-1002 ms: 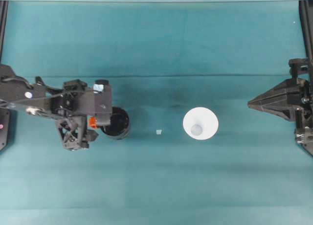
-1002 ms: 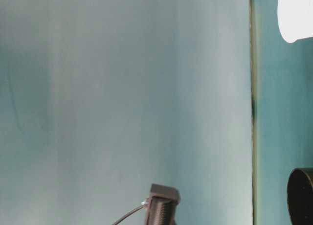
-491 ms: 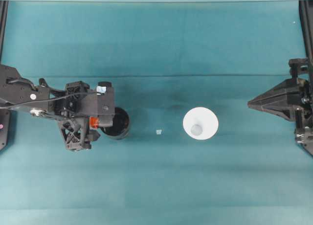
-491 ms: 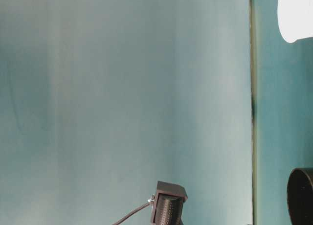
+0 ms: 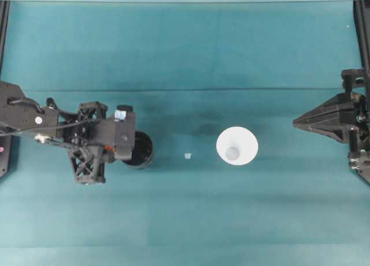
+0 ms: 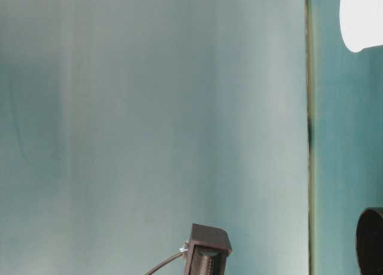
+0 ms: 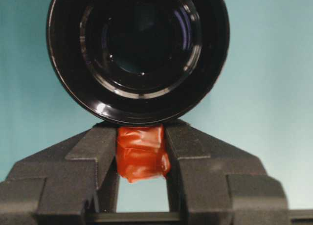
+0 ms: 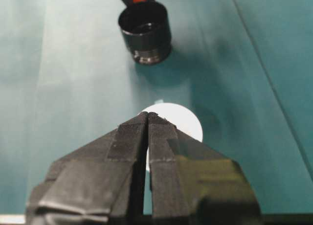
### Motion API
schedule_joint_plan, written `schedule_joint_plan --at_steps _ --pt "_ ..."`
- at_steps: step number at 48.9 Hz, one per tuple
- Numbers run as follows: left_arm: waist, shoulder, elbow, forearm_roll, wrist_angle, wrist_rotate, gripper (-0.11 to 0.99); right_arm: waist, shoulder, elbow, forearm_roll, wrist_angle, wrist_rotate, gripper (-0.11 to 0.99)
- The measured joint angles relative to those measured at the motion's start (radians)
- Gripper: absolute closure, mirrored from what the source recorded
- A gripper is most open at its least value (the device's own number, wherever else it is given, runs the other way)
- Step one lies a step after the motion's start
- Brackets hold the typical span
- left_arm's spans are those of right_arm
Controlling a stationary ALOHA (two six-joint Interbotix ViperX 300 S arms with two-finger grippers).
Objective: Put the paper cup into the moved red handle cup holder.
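In the left wrist view, the small crinkled orange-red handle tab (image 7: 142,153) of the glossy black cylindrical red handle cup holder (image 7: 138,54) is pinched by the left gripper (image 7: 142,156), with the holder at 12 o'clock. The holder-moving step is judged underway; moving the holder toward the cup is called for next. Overhead, the plain white conical paper cup (image 5: 237,146) is seen standing well apart at the holder's 3 o'clock. Farther that way, the right gripper (image 8: 147,118) is parked with its tips pressed together, empty.

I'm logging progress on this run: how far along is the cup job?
Early. In hand: the left gripper has its jaws shut on the orange-red handle tab of the red handle cup holder, which stands empty. Left: the paper cup sits untouched on the table, and the right gripper is shut, holding nothing.
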Motion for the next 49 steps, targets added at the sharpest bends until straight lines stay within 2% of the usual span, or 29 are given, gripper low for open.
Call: schedule_joint_plan --at_steps 7,21,26,37,49 --pt "0.0 -0.009 -0.014 0.0 0.02 0.009 0.61 0.0 0.0 0.0 0.0 0.0 0.0 0.97" --pt "0.0 -0.08 -0.146 0.002 0.209 0.009 0.61 0.0 0.0 0.0 0.002 0.0 0.0 0.97" --pt "0.0 -0.083 -0.201 0.002 0.249 0.009 0.61 0.0 -0.002 0.0 0.0 0.0 0.0 0.97" --pt "0.0 -0.04 -0.301 0.0 0.262 0.009 0.61 0.0 -0.015 0.0 0.0 0.0 0.002 0.97" --pt "0.002 0.075 -0.394 0.0 0.258 0.009 0.61 -0.002 -0.021 0.0 0.0 0.0 0.002 0.97"
